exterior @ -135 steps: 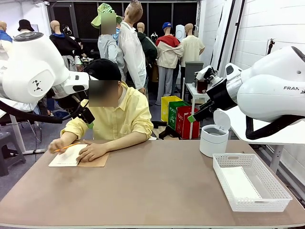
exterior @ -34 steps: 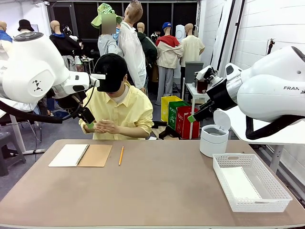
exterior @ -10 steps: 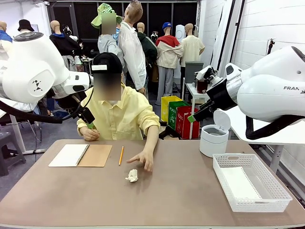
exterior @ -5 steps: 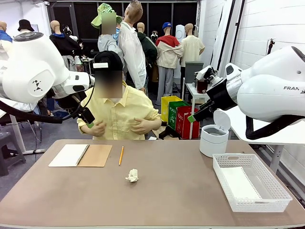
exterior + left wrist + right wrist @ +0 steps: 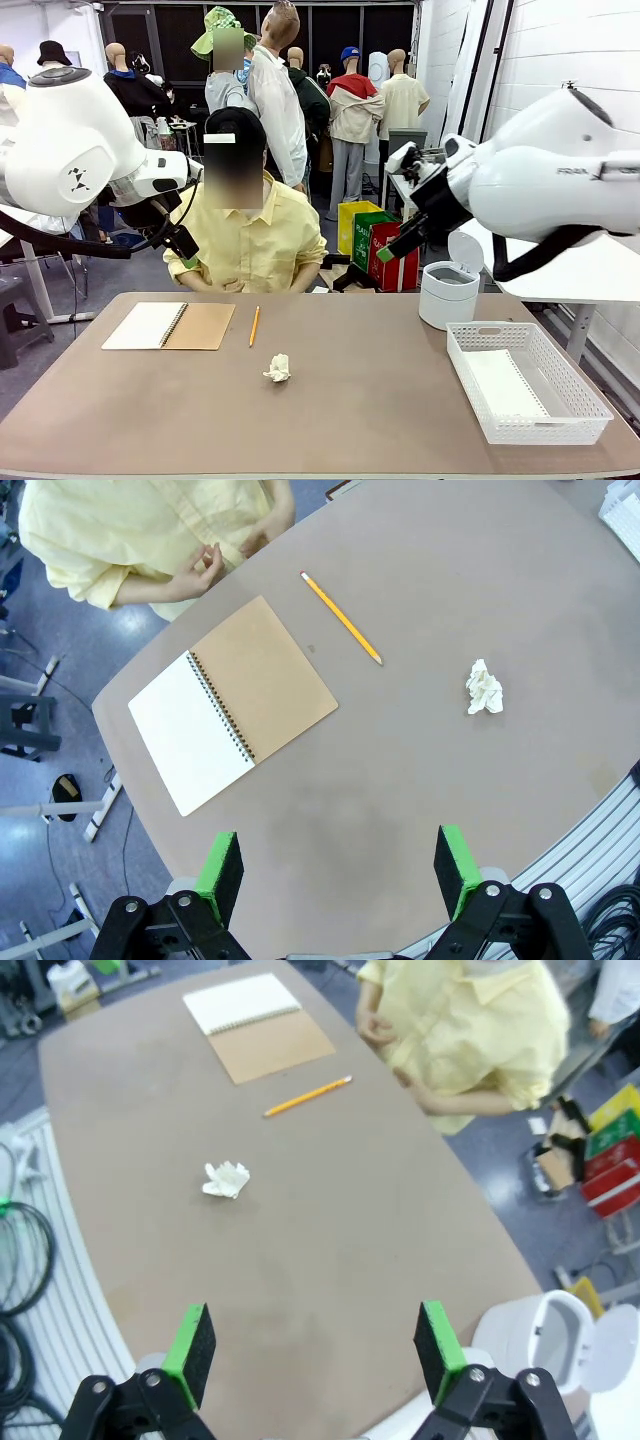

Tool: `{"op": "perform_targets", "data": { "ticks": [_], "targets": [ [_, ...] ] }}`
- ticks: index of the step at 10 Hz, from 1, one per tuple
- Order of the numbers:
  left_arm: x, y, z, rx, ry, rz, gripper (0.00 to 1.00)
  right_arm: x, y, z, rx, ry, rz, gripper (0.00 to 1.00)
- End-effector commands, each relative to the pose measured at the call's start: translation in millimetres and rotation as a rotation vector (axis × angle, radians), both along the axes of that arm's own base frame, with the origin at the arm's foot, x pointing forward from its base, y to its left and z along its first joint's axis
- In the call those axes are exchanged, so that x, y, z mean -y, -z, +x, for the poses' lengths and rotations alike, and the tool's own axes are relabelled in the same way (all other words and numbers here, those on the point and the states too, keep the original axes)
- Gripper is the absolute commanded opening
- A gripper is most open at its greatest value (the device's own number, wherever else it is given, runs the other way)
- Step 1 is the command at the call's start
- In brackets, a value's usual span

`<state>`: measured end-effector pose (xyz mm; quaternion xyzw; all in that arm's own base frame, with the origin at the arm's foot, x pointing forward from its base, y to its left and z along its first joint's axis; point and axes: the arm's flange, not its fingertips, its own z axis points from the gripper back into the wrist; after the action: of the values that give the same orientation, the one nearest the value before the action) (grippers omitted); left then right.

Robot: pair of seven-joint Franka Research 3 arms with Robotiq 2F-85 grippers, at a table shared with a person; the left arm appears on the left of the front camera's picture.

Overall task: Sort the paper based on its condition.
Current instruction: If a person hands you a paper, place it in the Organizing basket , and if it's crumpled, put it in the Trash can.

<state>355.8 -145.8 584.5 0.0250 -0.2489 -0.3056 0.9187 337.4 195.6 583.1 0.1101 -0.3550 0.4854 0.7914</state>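
Crumpled paper (image 5: 277,368) lies near the middle of our desk (image 5: 350,420), just short of the pencil (image 5: 254,326) and open notebook (image 5: 168,325), well apart from the white basket (image 5: 525,380). We hold both end effectors high above the desk, the left end effector (image 5: 340,865) and the right end effector (image 5: 313,1352) each with green pads spread wide and nothing between them.

Brown worktop (image 5: 380,410), matte, rounded edge. Near middle: crumpled white paper (image 5: 277,368), alone, apart from rest. Far left: open spiral notebook (image 5: 168,325), white page beside kraft cover, flat. Just right of notebook: yellow pencil (image 5: 254,325), apart from it. Right side: white perforated basket (image 5: 582,400), flat white sheet inside. Beyond basket, at far right edge: white bin (image 5: 447,294), lid up.
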Motion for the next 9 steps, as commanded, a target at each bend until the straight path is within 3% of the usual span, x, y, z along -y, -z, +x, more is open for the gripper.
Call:
{"op": "perform_targets", "data": {
  "ticks": [1, 5, 9],
  "targets": [
    [-1.1, -0.6, 0.2, 0.004, -0.001, -0.004, 1.0, -21.5, -1.0, 25.2, -0.02, -0.055, -0.097, 1.0],
    [-1.1, -0.6, 0.2, 0.004, -0.001, -0.004, 1.0, -63.0, 21.9, 43.8, -0.063, -0.109, -0.156, 1.0],
    [-1.1, -0.6, 0.2, 0.004, -0.001, -0.004, 1.0, -62.9, 26.3, 37.5, -0.06, -0.09, -0.14, 1.0]
  ]
}}
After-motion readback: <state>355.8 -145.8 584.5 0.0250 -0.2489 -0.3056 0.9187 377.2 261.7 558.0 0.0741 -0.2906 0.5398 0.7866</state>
